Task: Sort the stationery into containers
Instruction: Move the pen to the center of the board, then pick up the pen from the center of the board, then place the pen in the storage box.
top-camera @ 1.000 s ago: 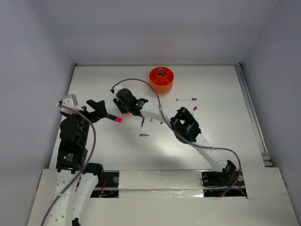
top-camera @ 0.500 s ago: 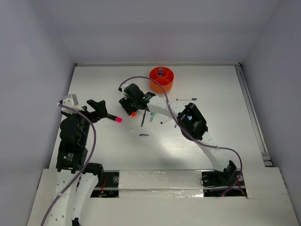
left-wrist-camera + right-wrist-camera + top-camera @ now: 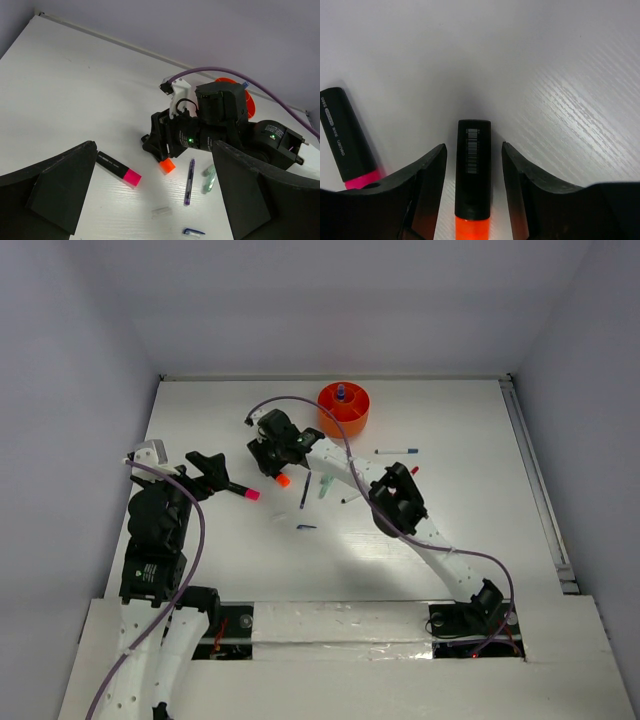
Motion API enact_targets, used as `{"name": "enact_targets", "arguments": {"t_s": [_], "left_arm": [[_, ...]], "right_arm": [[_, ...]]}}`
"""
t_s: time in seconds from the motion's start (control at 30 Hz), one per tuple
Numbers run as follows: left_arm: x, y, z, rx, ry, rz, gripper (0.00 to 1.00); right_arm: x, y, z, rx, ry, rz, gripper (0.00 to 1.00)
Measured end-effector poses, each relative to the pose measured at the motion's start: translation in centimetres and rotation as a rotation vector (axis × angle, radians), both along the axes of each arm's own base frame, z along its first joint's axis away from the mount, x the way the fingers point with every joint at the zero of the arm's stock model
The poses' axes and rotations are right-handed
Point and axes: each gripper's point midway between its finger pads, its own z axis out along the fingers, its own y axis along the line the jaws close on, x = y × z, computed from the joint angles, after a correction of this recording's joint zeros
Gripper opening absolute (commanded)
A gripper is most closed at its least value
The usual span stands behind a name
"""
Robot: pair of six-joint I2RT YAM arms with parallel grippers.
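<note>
Straddling the orange-capped black marker (image 3: pixel 472 185), the right tool (image 3: pixel 473 146) has its jaws apart. A sliver of white worktop (image 3: pixel 545 75) shows on either side of the barrel, so neither finger touches it in the wrist view. The marker seems to lie flat on the worktop, though from so close I cannot be sure it is not raised a little. This spot is on the near left of the orange tub (image 3: pixel 343 423), close to it but apart from it.

Inside the tub stands the blue-capped bottle (image 3: pixel 341 393); which compartment it is in cannot be told from above.

On the near side of the tub, just right of the right tool, the dark blue pen (image 3: pixel 304 490) and the pale green pen (image 3: pixel 325 487) lie near each other without touching. Farther from the tub on that same side lies a small blue piece (image 3: pixel 306 527). To the right of the tub lies the white pen (image 3: pixel 397 451), and a little nearer than it the red-tipped pen (image 3: pixel 413 471), partly hidden by the right arm.

Well to the left of the tub and nearer the arm bases, the left tool (image 3: pixel 212 468) has its jaws spread wide and holds nothing. The pink-capped black marker (image 3: pixel 240 490) lies on the worktop just beyond its fingertips, between it and the right tool.
</note>
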Motion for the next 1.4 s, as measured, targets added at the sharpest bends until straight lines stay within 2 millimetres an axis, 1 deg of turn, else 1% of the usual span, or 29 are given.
{"name": "enact_targets", "arguments": {"t_s": [0.07, 0.1, 0.27, 0.3, 0.33, 0.4, 0.5, 0.6, 0.67, 0.7, 0.77, 0.8, 0.87, 0.93, 0.97, 1.0, 1.03, 1.1, 1.13, 1.17, 1.2, 1.23, 1.3, 1.37, 1.4], "left_arm": [[0.0, 0.0, 0.0, 0.0, 0.0, 0.0, 0.99], [0.0, 0.0, 0.0, 0.0, 0.0, 0.0, 0.99], [0.0, 0.0, 0.0, 0.0, 0.0, -0.002, 0.99], [0.0, 0.0, 0.0, 0.0, 0.0, -0.002, 0.99], [0.0, 0.0, 0.0, 0.0, 0.0, -0.002, 0.99], [0.0, 0.0, 0.0, 0.0, 0.0, -0.003, 0.99], [0.0, -0.1, 0.0, 0.0, 0.0, -0.003, 0.99], [0.0, -0.1, 0.0, 0.0, 0.0, -0.003, 0.99], [0.0, -0.1, 0.0, 0.0, 0.0, -0.003, 0.99], [0.0, -0.1, 0.0, 0.0, 0.0, -0.003, 0.99], [0.0, -0.1, 0.0, 0.0, 0.0, -0.003, 0.99], [0.0, -0.1, 0.0, 0.0, 0.0, -0.003, 0.99], [0.0, -0.1, 0.0, 0.0, -0.001, -0.003, 0.99], [0.0, -0.1, 0.0, -0.001, -0.002, -0.005, 0.99], [0.0, -0.1, 0.0, -0.001, -0.002, -0.006, 0.99], [0.0, -0.1, 0.0, -0.001, -0.002, -0.007, 0.99], [0.0, -0.1, 0.0, -0.001, -0.002, -0.008, 0.99], [-0.1, -0.3, 0.0, -0.001, -0.002, -0.013, 0.99], [-0.1, -0.3, 0.0, -0.001, -0.002, -0.015, 0.99], [-0.1, -0.3, 0.0, -0.001, -0.002, -0.016, 0.99], [-0.1, -0.4, 0.0, -0.001, -0.002, -0.018, 0.99], [-0.1, -0.4, 0.0, -0.001, -0.002, -0.02, 0.99], [-0.1, -0.4, 0.0, -0.001, -0.001, -0.022, 0.99], [0.0, -0.5, 0.0, -0.001, 0.001, -0.022, 0.99], [0.0, -0.5, -0.1, 0.0, 0.003, -0.023, 0.99]], "right_arm": [[0.1, 0.2, -0.1, 0.005, -0.001, -0.003, 0.49], [0.2, 0.2, -0.1, 0.006, -0.002, -0.005, 0.44], [0.4, 0.1, 0.0, -0.001, -0.013, -0.011, 0.22], [0.5, 0.1, 0.0, -0.003, -0.016, -0.012, 0.14], [0.5, 0.0, 0.0, -0.006, -0.021, -0.01, 0.12], [0.7, 0.0, 0.1, -0.007, -0.029, -0.008, 0.1], [0.9, 0.2, 0.0, 0.011, -0.052, -0.003, 0.09], [1.0, 0.2, 0.6, 0.053, -0.057, -0.008, 0.09], [1.1, 0.3, 1.6, 0.108, -0.047, -0.015, 0.09], [1.2, 0.3, 2.6, 0.151, -0.044, -0.025, 0.08], [1.6, -0.3, 5.2, 0.24, -0.044, -0.05, 0.08], [1.9, -0.9, 6.9, 0.286, -0.053, -0.066, 0.08], [2.9, -2.7, 11.6, 0.387, -0.086, -0.108, 0.09], [4.3, -5.2, 17.3, 0.504, -0.161, -0.157, 0.1], [4.9, -7.0, 20.1, 0.559, -0.204, -0.187, 0.1], [5.5, -8.7, 22.5, 0.602, -0.243, -0.216, 0.1], [6.1, -10.9, 25.1, 0.653, -0.289, -0.253, 0.1], [7.5, -14.8, 28.7, 0.731, -0.356, -0.325, 0.1], [8.3, -16.8, 30.1, 0.764, -0.388, -0.361, 0.11], [9.2, -18.5, 31.0, 0.793, -0.413, -0.396, 0.11], [10.1, -20.1, 31.5, 0.812, -0.429, -0.431, 0.12], [11.1, -21.7, 31.5, 0.824, -0.442, -0.47, 0.12], [13.0, -24.2, 30.3, 0.83, -0.439, -0.541, 0.12], [14.8, -26.1, 28.3, 0.828, -0.418, -0.595, 0.12], [15.7, -26.8, 26.8, 0.821, -0.398, -0.621, 0.12]]}}
